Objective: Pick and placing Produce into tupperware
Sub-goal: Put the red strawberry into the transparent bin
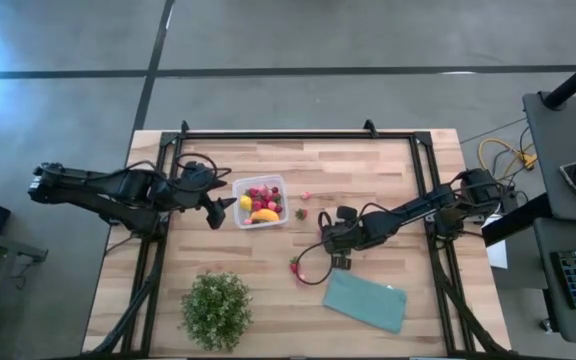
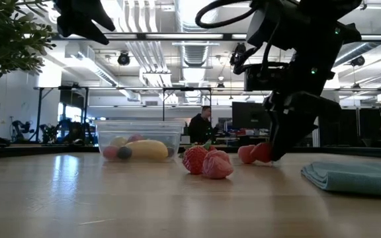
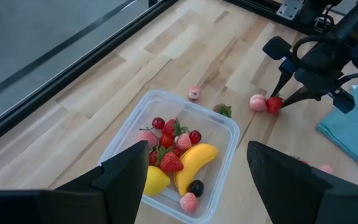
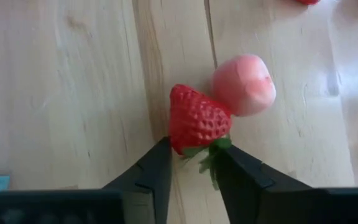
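Observation:
The clear tupperware (image 1: 261,202) (image 3: 174,155) stands on the wood left of centre. It holds the yellow banana (image 3: 194,163), a yellow round fruit (image 3: 154,180) and several red and pink strawberries. My left gripper (image 1: 220,210) (image 3: 197,186) hangs open, raised beside and above the tupperware. My right gripper (image 1: 326,222) (image 4: 194,168) is low at mid-table, shut on a red strawberry (image 4: 197,121) (image 3: 273,104). A pink fruit (image 4: 244,84) (image 3: 257,102) lies against that strawberry. Loose strawberries (image 1: 296,265) (image 2: 207,162) lie nearer the near edge. Two more (image 3: 194,93) (image 3: 222,111) lie beside the tupperware. My right gripper pinches the red strawberry at its green leafy end (image 4: 207,149), between the two fingertips (image 4: 157,165). The fingers slant down at it from the table's right side. The strawberry lies low at the tabletop (image 2: 263,153), its tip pointing away from the fingers, beside the pink fruit.
A green potted plant (image 1: 216,308) stands near the near left corner. A folded teal cloth (image 1: 366,300) (image 2: 352,175) lies near the near right. Dark frame rails (image 1: 298,136) run along the far and side edges. A person (image 2: 197,127) sits in the room behind.

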You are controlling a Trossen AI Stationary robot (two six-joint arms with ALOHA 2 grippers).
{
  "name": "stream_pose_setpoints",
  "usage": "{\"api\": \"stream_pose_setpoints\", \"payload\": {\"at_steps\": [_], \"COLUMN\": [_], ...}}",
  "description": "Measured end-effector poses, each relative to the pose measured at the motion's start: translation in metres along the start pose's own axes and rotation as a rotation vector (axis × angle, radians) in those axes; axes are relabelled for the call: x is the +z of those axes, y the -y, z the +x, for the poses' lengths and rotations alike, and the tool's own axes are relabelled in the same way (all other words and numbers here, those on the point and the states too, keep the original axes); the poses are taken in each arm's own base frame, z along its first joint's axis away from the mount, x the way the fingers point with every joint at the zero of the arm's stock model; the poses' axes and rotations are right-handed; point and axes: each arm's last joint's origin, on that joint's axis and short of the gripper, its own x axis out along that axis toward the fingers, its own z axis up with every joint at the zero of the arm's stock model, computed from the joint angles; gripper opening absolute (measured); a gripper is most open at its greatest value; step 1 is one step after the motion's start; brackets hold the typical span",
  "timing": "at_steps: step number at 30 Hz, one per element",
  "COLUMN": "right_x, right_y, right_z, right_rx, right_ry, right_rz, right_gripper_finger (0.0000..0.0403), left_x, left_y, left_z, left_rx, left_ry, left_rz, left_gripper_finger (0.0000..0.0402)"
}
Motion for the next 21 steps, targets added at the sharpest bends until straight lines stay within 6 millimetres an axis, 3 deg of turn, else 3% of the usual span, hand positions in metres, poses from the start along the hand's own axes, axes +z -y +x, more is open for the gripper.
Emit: {"api": "stream_pose_setpoints", "payload": {"at_steps": [9,21], "right_x": [0.0003,-0.0074], "right_y": [-0.0001,0.0014], "right_z": [-0.0001,0.0043], "right_rx": [0.001,0.015], "right_ry": [0.002,-0.017], "right_rz": [0.015,0.047], "right_gripper_finger": [0.0091,0.0205], "left_x": [-0.0057,-0.0049], "left_y": [-0.0006,-0.0001], "left_z": [0.0044,0.0041], "left_rx": [0.009,0.0], "left_ry": [-0.015,-0.014], "left_rz": [-0.016,-0.022], "left_gripper_finger": [0.0258,0.0258]}}
